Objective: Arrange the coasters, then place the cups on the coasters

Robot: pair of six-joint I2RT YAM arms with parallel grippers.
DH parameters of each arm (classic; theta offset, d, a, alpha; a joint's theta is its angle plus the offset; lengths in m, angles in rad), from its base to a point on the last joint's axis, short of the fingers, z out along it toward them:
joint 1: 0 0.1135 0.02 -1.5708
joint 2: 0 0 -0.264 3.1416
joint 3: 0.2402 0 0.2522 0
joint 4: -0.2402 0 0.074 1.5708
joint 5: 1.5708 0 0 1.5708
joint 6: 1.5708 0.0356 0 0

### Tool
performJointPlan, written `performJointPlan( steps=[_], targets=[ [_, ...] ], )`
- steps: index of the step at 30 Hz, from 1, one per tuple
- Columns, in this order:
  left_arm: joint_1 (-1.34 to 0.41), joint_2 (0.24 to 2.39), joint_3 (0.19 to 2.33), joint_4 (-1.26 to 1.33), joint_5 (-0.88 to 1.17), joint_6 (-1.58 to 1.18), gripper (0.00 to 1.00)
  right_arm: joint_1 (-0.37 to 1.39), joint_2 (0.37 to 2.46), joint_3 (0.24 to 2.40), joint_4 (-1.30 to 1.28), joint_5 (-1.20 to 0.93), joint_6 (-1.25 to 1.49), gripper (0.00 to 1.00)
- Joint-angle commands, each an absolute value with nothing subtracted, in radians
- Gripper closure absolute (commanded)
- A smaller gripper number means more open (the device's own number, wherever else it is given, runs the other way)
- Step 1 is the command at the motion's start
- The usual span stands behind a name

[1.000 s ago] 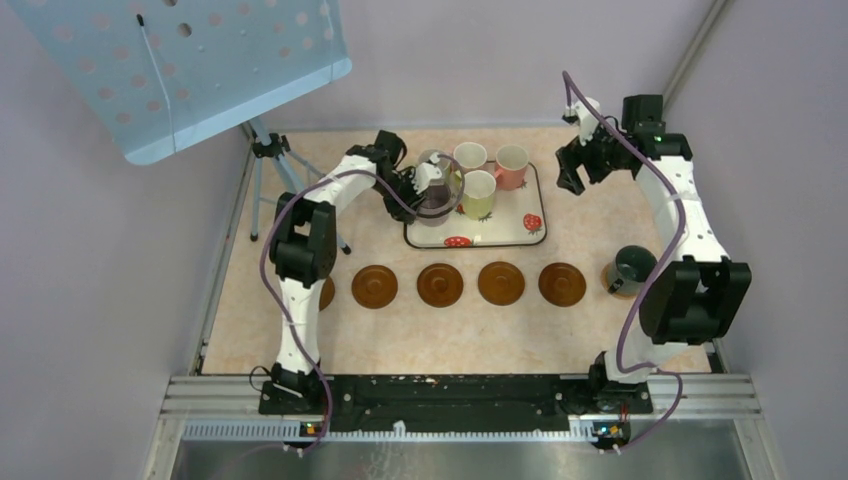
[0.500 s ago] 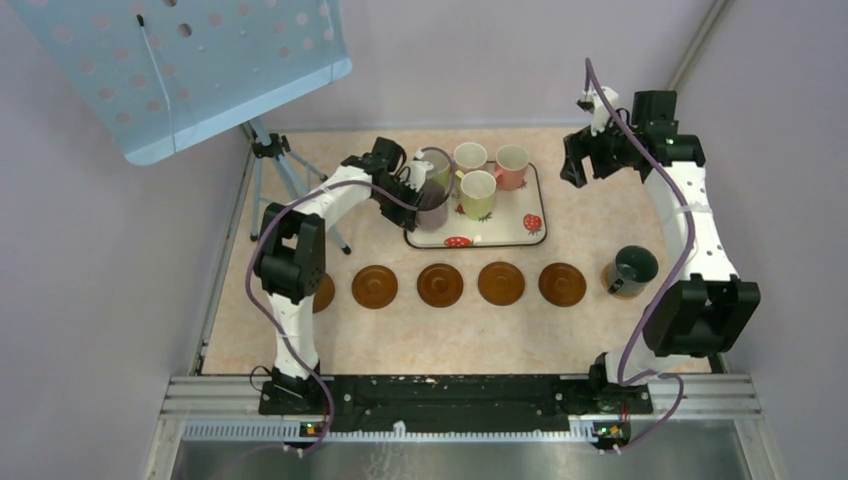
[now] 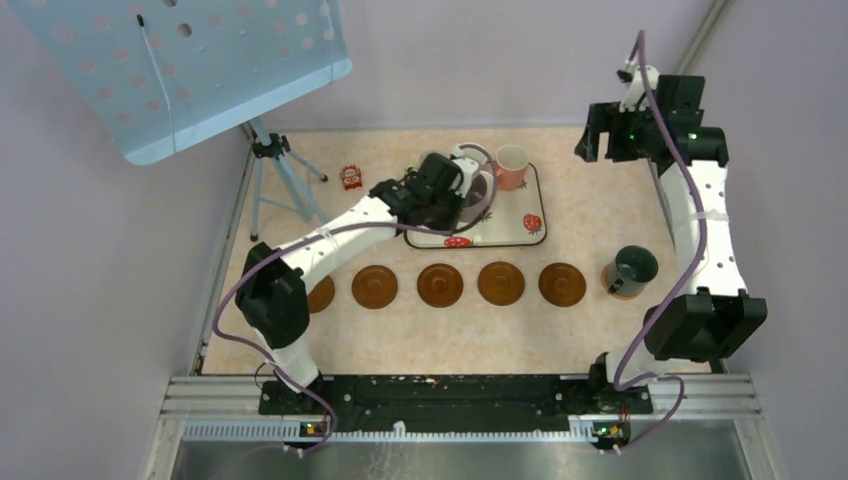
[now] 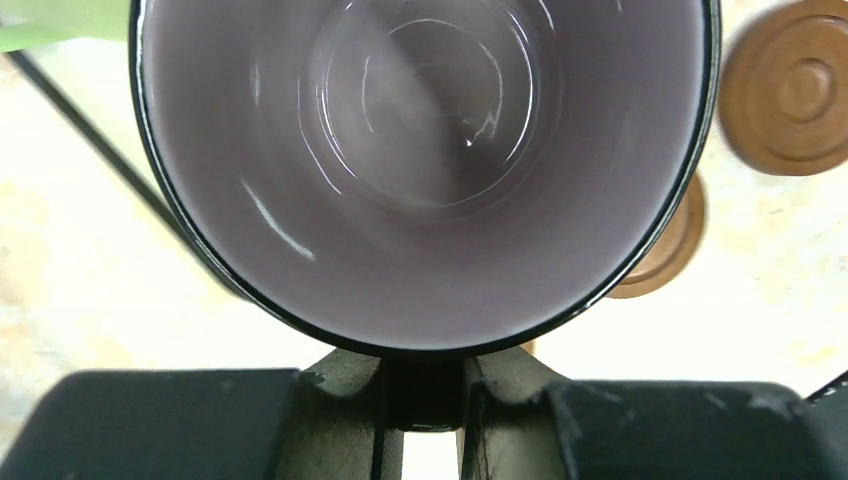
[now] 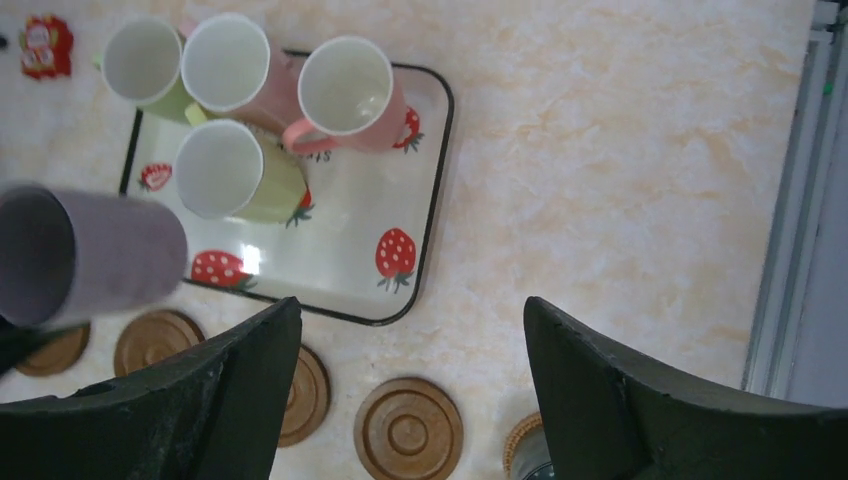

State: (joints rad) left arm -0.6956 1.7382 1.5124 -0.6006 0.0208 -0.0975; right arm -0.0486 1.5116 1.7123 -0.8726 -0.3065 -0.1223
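Observation:
My left gripper (image 4: pixel 422 400) is shut on the handle of the purple-grey cup (image 4: pixel 425 170), which hangs tilted over the left part of the strawberry tray (image 3: pixel 530 235). From above, the left gripper (image 3: pixel 455 195) and its arm hide most of the tray's cups; one pink cup (image 3: pixel 511 165) shows. The right wrist view shows two green cups (image 5: pixel 230 170) and two pink cups (image 5: pixel 345 90) on the tray. Several brown coasters (image 3: pixel 440 284) lie in a row in front. The dark cup (image 3: pixel 634 268) stands on the rightmost coaster. My right gripper (image 3: pixel 600 135) is open and empty, high at the far right.
A camera tripod (image 3: pixel 275 175) stands at the far left under a blue perforated panel (image 3: pixel 190 70). A small red object (image 3: pixel 351 177) lies left of the tray. Walls close in on both sides of the table.
The left gripper has shut on the purple-grey cup's handle and carried it up and right over the tray. The right arm has risen and pulled back toward the far right.

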Motion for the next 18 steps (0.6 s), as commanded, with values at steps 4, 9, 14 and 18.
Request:
performJointPlan(
  steps=[4, 9, 14, 18],
  targets=[
    [-0.991, 1.778, 1.610, -0.503, -0.298, -0.276, 1.00, -0.201, 1.490, 1.827, -0.891, -0.352, 0.166, 0.20],
    [-1.073, 1.911, 1.738, -0.550, -0.309, -0.375, 1.00, -0.215, 1.430, 1.785, -0.875, -0.255, 0.153, 0.20],
    [-1.151, 2.009, 1.840, -0.569, -0.327, -0.428, 1.00, -0.244, 1.423, 1.802, -0.896, -0.190, 0.185, 0.19],
    [-1.213, 2.061, 1.886, -0.568, -0.377, -0.457, 1.00, -0.255, 1.422, 1.830, -0.900, -0.143, 0.202, 0.15]
  ],
)
